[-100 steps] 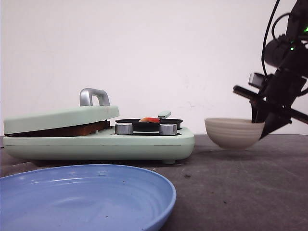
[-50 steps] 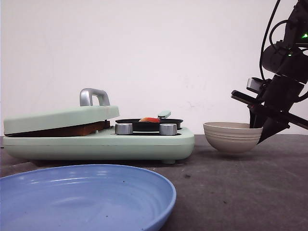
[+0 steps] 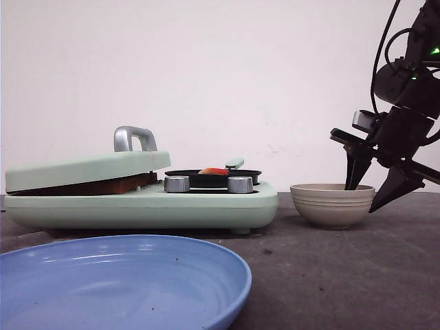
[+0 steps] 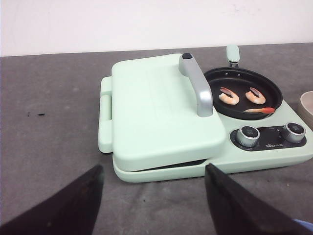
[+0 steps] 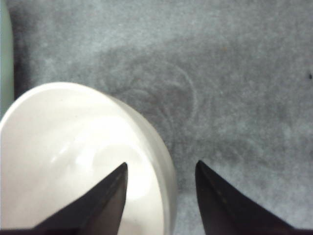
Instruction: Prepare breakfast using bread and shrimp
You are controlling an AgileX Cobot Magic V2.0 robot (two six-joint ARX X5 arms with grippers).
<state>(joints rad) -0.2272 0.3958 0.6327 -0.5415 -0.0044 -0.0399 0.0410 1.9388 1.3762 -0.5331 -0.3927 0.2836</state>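
Now the bowl is set down: back away cleanly

Right gripper (image 3: pixel 372 187) stands released, one finger inside the beige ribbed bowl (image 3: pixel 333 205), one outside its rim. I would lift straight up. Orange-red curled shrimp (image 4: pixel 229 96) lie in the black round pan (image 4: pixel 243 86); brown-crusted bread (image 3: pixel 103 185) sits under the mint-green lid (image 3: pixel 86 168).

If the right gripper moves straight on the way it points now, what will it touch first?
Most likely the bowl: the open right gripper straddles its rim, one finger inside, one outside. Going on, it should meet the bowl's wall, then the table.
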